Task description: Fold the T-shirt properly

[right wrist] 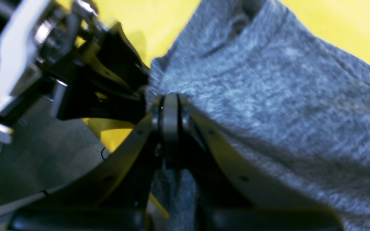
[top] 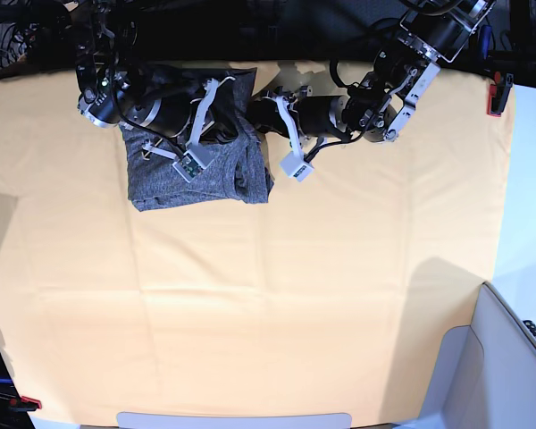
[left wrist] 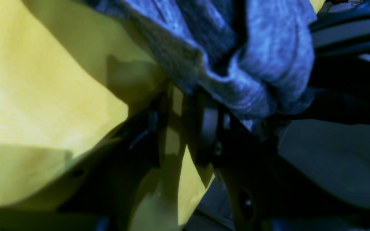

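Note:
The dark heather-grey T-shirt point(top: 179, 174) lies in a folded heap at the back left of the table. My right gripper point(right wrist: 170, 109) is shut on the T-shirt point(right wrist: 268, 106), pads pressed together, with a strip of fabric hanging between its fingers. My left gripper point(left wrist: 181, 96) reaches in from the right and meets the T-shirt's point(left wrist: 262, 64) bunched edge. Its jaws stand partly apart beside that thick gather, and yellow cloth shows between the fingers lower down. In the base view the left gripper point(top: 257, 114) and right gripper point(top: 234, 127) sit close together at the heap's back right corner.
A yellow-orange table cloth point(top: 295, 295) covers the whole table. A grey bin point(top: 509, 357) stands at the front right corner. A red clamp point(top: 496, 98) sits on the right edge. Both arms point(top: 366, 98) stretch along the back edge.

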You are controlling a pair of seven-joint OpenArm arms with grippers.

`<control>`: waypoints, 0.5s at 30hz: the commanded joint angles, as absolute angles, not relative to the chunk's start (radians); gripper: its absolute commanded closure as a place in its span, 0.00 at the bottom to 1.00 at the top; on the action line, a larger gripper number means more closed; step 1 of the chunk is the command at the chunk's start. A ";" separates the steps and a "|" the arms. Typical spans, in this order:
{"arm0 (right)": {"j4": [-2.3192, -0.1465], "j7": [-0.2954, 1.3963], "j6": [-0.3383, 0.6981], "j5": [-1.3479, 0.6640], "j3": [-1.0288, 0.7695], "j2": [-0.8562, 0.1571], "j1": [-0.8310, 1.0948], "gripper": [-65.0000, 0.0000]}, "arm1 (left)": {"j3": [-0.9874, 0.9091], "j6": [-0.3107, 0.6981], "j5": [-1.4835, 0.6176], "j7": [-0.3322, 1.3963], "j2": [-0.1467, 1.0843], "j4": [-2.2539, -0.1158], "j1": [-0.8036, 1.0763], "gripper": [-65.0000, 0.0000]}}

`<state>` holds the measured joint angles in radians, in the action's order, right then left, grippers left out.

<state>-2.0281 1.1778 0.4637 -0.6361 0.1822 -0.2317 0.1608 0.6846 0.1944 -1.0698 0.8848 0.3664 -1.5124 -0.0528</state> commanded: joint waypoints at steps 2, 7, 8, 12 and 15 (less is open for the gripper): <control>-2.045 1.159 0.464 -0.657 0.182 -0.234 0.151 1.00 | 0.685 0.168 -1.023 0.911 0.378 -1.511 -0.054 0.75; -2.040 1.202 0.464 -0.657 0.223 -0.234 0.142 1.00 | 0.685 0.168 -1.023 0.911 0.378 -1.504 -0.054 0.75; -2.040 1.213 0.464 -0.657 0.248 -0.234 0.134 1.00 | 0.685 0.168 -1.023 0.911 0.378 -1.504 -0.054 0.75; -2.038 1.222 0.464 -0.656 0.334 -0.234 0.128 1.00 | 0.685 0.168 -1.023 0.911 0.378 -1.504 -0.054 0.75; -2.040 1.222 0.464 -0.656 0.348 -0.234 0.128 1.00 | 0.685 0.168 -1.009 0.911 0.378 -1.504 -0.054 0.75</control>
<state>-2.0243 1.2469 0.4633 -0.6319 0.3466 -0.2352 0.1387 0.6846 0.1947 -1.0760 0.8822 0.3687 -1.5059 -0.0532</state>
